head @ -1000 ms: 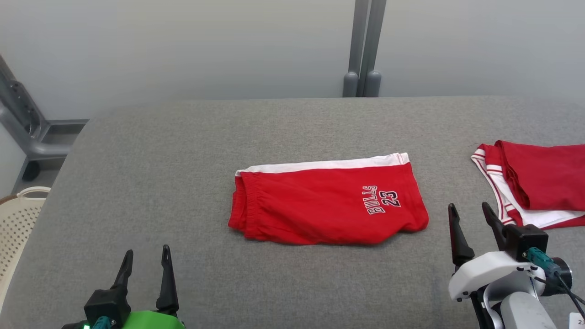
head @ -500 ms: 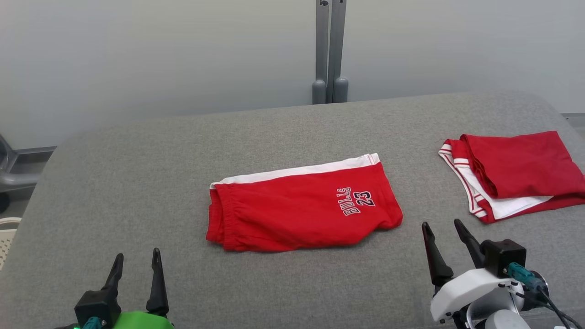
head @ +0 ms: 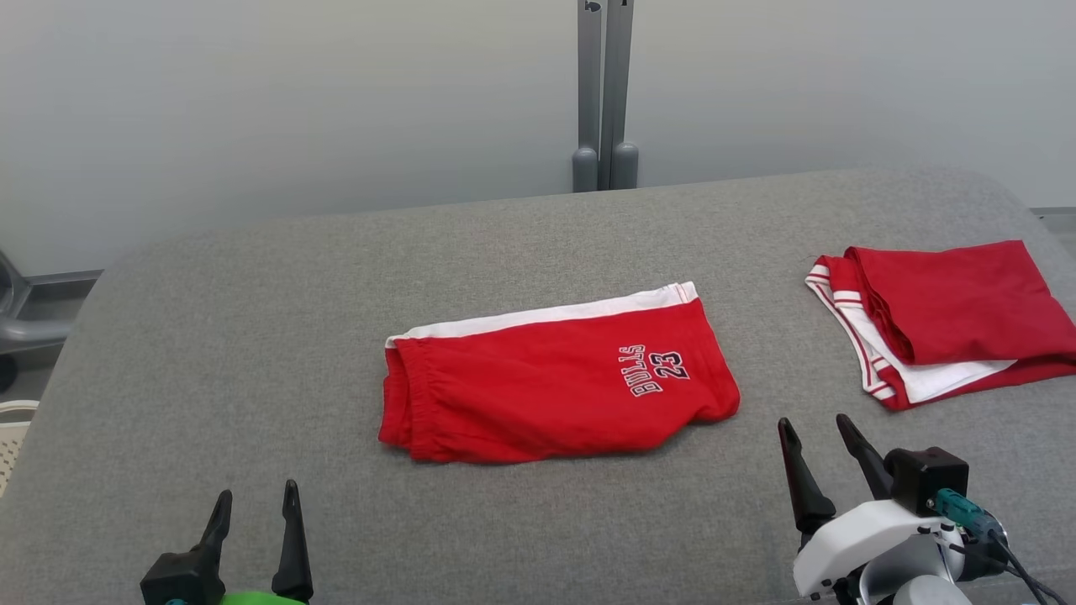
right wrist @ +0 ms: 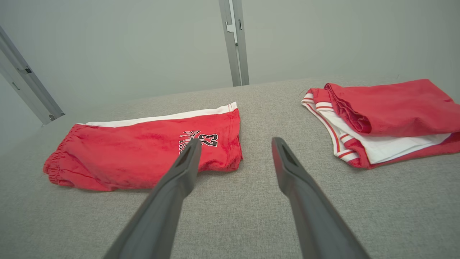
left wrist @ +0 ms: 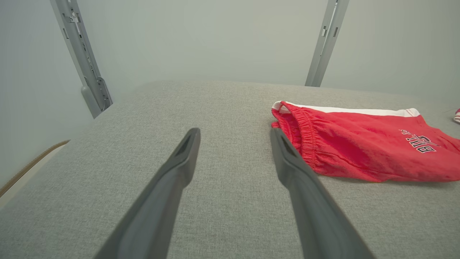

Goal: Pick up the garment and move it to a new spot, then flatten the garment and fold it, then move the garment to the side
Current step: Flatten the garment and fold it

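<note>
The red Bulls shorts (head: pixel 555 382) lie folded in half in the middle of the grey padded table (head: pixel 252 336), white side stripe toward the table's far edge. A second folded red-and-white garment (head: pixel 950 311) sits at the table's right end. Both pincers are released and hold nothing: the left gripper (head: pixel 258 491) and the right gripper (head: pixel 814 422) hover over the table's near edge, each well apart from the shorts. With the fold apparently made, moving the shorts aside looks like the remaining step, and the fold is what is at risk. A pinch that takes only the top layer would probably peel it open, and dragging the soft cloth over the table's rough cover could bunch it. Carrying it to the table's right end might drop it on the other garment. The left wrist view shows the gathered elastic waistband (left wrist: pixel 302 133) and its stacked layers edge-on, which the head view flattens. The right wrist view shows the printed hem end and the loose tucked layers of the second garment.
</note>
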Available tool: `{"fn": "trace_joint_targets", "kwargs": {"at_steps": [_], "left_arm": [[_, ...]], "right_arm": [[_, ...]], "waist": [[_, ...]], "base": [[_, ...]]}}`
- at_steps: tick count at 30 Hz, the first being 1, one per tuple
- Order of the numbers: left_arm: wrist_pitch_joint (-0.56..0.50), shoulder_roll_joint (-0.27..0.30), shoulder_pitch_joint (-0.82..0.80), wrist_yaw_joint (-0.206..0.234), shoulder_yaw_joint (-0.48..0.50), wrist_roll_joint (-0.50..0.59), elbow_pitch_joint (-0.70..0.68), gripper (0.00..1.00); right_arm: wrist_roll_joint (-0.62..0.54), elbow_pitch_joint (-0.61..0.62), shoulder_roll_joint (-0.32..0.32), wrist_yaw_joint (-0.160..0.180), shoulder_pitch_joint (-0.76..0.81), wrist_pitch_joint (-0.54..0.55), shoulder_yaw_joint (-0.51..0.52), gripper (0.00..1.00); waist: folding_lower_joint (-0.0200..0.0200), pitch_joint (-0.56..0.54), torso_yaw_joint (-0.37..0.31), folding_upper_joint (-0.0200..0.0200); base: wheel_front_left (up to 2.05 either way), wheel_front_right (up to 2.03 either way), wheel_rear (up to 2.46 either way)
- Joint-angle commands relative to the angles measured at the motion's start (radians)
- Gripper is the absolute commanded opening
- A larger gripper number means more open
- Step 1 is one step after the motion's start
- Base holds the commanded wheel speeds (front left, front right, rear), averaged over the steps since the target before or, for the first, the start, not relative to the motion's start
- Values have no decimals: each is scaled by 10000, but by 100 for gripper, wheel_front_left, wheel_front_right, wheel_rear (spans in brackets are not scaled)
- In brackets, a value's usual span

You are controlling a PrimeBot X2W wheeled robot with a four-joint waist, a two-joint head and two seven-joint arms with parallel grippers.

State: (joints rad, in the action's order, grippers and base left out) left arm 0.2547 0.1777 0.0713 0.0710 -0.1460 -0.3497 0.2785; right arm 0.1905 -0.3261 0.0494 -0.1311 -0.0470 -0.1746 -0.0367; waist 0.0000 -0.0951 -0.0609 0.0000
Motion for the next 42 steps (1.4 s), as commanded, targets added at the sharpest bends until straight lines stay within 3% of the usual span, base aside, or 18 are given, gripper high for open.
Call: {"fn": "trace_joint_targets", "kwargs": {"at_steps": [1,11,20,28,42], "left_arm": [[-45,63,-12,-32,-37,-23,24,100],[-129,92,-47,14,-154,-90,-120,100],[6,178,-275,49,-174,146,-498,100],[30,87,-788,-104,-472,282,-566,100],[92,-122,-1633,-338,-726,316,-296,100]], "right_arm": [[-10,-46,25,9,-46,-58,53,100],[-164,-86,25,9,-520,258,298,100],[-126,-1129,34,8,-2437,3119,992,100],[-837,-2705,229,8,-4438,5535,2344,100],[-2304,-4577,563,8,-6653,7292,3618,100]], "waist": [[0,4,51,0],[0,168,196,0],[0,750,452,0],[0,1681,1367,0],[0,2978,2680,0]], "base": [[0,0,0],[0,0,0],[0,0,0],[0,0,0],[0,0,0]]}}
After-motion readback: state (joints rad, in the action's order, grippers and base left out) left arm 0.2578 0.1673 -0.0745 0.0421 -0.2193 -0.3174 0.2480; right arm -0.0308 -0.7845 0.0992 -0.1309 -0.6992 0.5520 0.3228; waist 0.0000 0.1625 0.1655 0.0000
